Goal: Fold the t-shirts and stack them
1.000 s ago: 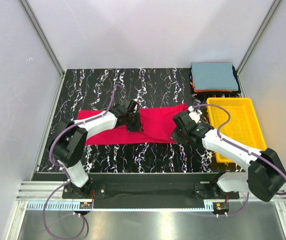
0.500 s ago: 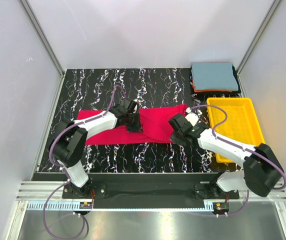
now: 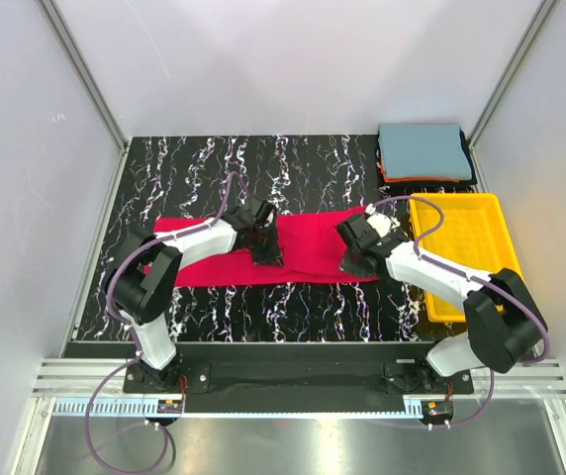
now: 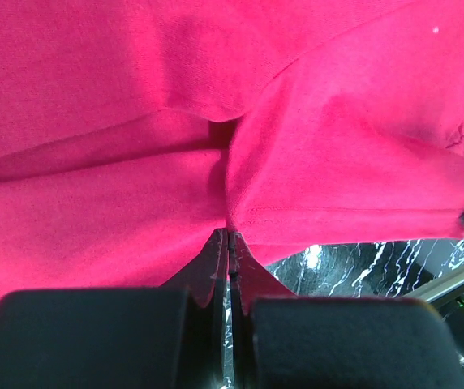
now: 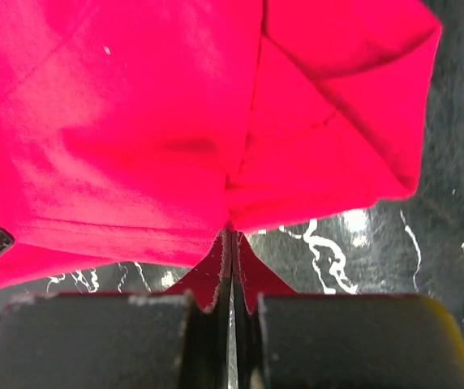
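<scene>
A bright red t-shirt (image 3: pixel 308 247) lies stretched left to right across the middle of the black marbled table (image 3: pixel 204 168). My left gripper (image 3: pixel 263 247) is shut on a fold of the red t-shirt (image 4: pixel 313 146) near its middle. My right gripper (image 3: pixel 354 263) is shut on the shirt's near right edge, where the red t-shirt (image 5: pixel 175 121) lies nearly flat in front of the fingertips. A grey-blue t-shirt (image 3: pixel 422 150) lies folded on top of thin orange and dark folded ones at the back right corner.
A yellow plastic tray (image 3: pixel 501 247) stands at the right edge, just behind the right arm. White walls with metal frame posts enclose the table on three sides.
My right gripper has moved left and away from me with the shirt's right edge. The red t-shirt's right end has shifted and flattened. My left gripper has barely moved.
</scene>
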{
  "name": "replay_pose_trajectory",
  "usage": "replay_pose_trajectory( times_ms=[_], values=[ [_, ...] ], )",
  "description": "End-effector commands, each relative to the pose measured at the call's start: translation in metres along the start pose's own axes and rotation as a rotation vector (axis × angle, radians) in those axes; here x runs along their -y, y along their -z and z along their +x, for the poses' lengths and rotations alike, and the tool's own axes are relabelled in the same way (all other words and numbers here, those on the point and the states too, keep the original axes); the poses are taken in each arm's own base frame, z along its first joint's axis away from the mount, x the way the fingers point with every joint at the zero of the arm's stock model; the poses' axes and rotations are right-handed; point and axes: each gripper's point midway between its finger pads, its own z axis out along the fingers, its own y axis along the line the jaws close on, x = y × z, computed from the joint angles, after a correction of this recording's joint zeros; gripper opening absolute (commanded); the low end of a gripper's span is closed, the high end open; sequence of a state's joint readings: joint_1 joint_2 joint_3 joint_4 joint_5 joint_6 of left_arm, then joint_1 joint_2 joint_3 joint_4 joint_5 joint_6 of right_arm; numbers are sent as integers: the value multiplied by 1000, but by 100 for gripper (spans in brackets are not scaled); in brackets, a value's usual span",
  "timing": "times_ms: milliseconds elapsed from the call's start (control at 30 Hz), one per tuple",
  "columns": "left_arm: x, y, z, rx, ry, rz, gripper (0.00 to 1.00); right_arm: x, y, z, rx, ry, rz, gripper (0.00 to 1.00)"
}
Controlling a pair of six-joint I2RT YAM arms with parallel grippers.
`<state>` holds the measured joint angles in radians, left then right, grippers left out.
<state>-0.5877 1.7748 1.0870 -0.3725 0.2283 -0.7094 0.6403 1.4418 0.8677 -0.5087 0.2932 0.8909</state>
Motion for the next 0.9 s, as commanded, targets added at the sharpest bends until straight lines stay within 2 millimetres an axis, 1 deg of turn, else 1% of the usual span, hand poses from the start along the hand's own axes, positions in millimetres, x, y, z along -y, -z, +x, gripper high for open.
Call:
replay_pose_trajectory(
  times_ms=[0,33,67,100,167,200,233,300,367,400,433,467,533,567,633,700,733,767,800,833,867],
  values=[
    [23,8,-21,41,6,55,0,-12,1,-23,32,25,-46,0],
    [29,9,-28,51,2,66,0,-11,-1,-30,37,19,-45,0],
    [32,10,-31,52,3,73,0,-12,-2,-31,28,19,-55,0],
    [39,13,-40,62,2,89,1,-11,-4,-35,27,18,-55,0],
    [42,10,-46,55,12,95,2,-10,-10,-40,15,16,-54,0],
    [47,13,-56,69,15,105,3,-10,-12,-42,14,12,-53,0],
    [48,10,-59,68,17,104,4,-10,-15,-44,11,15,-50,0],
    [49,10,-69,75,26,111,4,-7,-19,-48,4,4,-49,0],
    [54,9,-81,83,39,125,8,-9,-22,-50,-3,-1,-55,0],
    [60,11,-90,101,35,138,11,-7,-24,-53,-1,-7,-53,1],
    [57,6,-93,99,38,128,15,-8,-26,-55,-1,-11,-51,3],
    [56,5,-101,110,44,125,22,-8,-28,-55,-6,-14,-50,6],
    [57,-2,-111,110,50,130,25,-5,-31,-63,-4,-39,-45,16],
    [57,-2,-113,99,55,142,27,-5,-31,-65,-9,-48,-50,19],
    [60,-2,-123,110,39,156,30,-3,-29,-77,5,-76,-58,24],
    [57,2,-129,131,14,146,32,-6,-21,-85,25,-84,-79,26],
    [60,11,-131,151,-7,148,33,-7,-19,-86,28,-80,-87,28],
    [59,14,-131,167,-21,136,34,-11,-16,-86,20,-77,-110,29],
    [58,20,-126,174,-60,132,40,-14,-15,-83,3,-71,-126,29],
    [57,23,-123,177,-90,127,42,-16,-14,-80,-17,-53,-140,31],
    [57,24,-117,174,-118,121,45,-19,-13,-72,-56,-49,-155,32]
  ],
)
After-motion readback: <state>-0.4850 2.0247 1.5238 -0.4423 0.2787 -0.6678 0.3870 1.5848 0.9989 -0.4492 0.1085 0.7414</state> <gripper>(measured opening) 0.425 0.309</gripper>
